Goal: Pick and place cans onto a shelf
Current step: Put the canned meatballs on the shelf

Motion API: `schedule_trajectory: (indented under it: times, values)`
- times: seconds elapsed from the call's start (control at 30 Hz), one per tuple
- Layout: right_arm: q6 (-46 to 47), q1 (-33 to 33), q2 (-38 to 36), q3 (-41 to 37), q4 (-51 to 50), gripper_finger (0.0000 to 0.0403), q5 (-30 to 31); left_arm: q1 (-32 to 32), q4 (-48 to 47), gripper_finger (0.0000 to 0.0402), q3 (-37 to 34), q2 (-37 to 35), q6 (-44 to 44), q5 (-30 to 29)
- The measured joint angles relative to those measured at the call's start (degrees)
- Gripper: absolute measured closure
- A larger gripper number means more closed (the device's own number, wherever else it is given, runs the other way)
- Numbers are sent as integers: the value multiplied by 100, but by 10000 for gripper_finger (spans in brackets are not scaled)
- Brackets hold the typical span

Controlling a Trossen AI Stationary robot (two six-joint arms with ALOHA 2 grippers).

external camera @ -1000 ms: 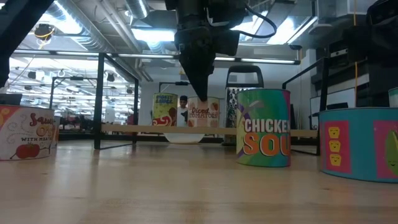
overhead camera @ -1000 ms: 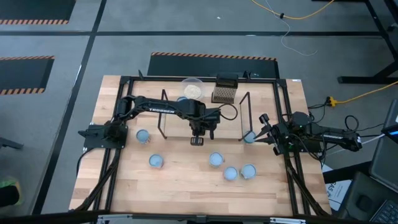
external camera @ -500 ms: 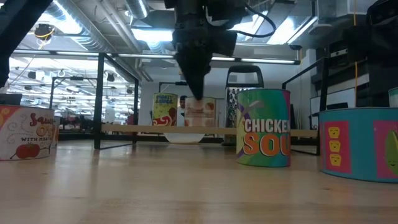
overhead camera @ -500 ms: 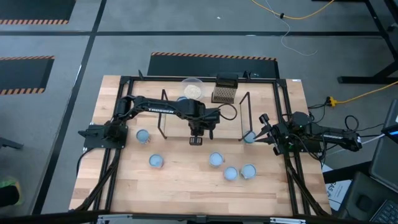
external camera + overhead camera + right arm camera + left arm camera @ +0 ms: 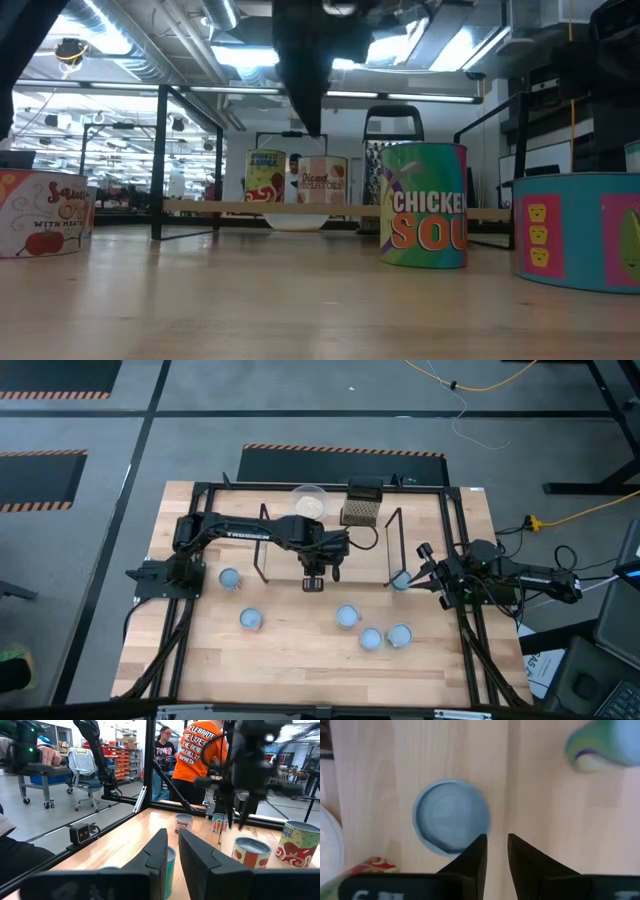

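Right gripper [image 5: 172,851]: we see its fingers slightly apart, holding nothing.
Cans: one teal [image 5: 170,865] just behind the fingers; another [image 5: 251,852] at three o'clock.
Left arm [image 5: 245,760]: hangs at one o'clock.
Person in orange shirt [image 5: 200,755]: stands at twelve o'clock.

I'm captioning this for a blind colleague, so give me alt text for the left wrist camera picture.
The left gripper hangs over the light-wood shelf, its two dark fingers slightly apart and empty, beside a blue-topped can standing on the board. Another can with a green label shows farther off.
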Motion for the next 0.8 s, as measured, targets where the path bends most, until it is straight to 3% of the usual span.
schedule_trajectory:
  times: [0.17, 0.4, 0.53, 0.8]
  values:
    - [4, 0, 0, 0, 0, 350, -1, -464, -406, 333, 5, -276, -1050, 21]
    - [6, 0, -1, 0, 1, 350, -1, -1532, -1299, 333, 7, -335, -3698, 241]
    - [15, 0, -2, 0, 2, 350, -3, -2171, -1357, 333, 4, -277, -4933, 356]
    - [17, 0, -2, 0, 0, 350, -3, -3035, -1872, 333, -2, -285, -7717, -118]
